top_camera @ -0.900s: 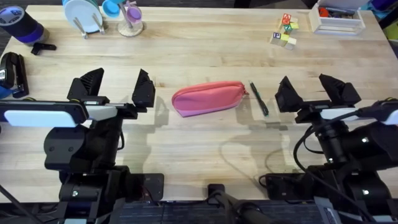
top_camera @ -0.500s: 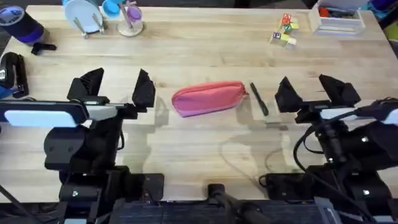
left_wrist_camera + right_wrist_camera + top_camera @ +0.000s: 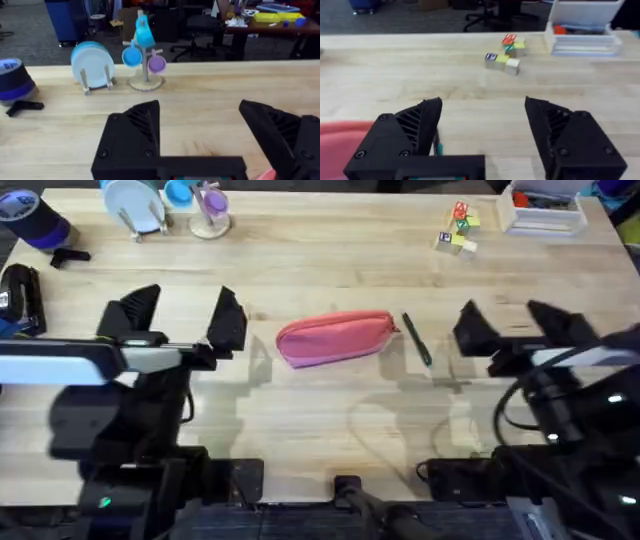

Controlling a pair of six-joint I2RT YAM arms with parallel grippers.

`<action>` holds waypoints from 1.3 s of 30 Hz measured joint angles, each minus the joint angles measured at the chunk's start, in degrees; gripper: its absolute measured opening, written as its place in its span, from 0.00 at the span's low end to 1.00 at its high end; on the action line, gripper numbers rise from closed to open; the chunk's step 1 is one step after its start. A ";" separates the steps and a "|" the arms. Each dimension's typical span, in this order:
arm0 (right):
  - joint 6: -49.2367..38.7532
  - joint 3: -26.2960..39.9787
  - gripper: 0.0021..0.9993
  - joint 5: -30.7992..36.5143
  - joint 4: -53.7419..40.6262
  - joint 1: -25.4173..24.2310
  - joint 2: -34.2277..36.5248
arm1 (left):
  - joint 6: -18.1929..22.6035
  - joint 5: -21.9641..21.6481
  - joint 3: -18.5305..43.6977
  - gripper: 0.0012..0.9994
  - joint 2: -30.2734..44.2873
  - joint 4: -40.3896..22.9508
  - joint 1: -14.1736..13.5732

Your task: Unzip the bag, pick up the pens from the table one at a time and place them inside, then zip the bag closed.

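While the bag [image 3: 335,338] lay zipped at mid-table [image 3: 330,265] with one pen [image 3: 416,339] just beside its right end, nothing had begun: left gripper [image 3: 183,319] and right gripper [image 3: 516,327] both gaped wide, empty, flanking them.

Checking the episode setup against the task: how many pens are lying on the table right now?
1. A single dark pen lies on the table just right of the pink bag, between it and the right gripper. Others could be hidden under the arms.
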 joint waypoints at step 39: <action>0.13 48.09 1.00 -0.67 -18.60 0.00 55.21 | 17.41 22.18 40.66 0.99 42.76 -29.48 0.00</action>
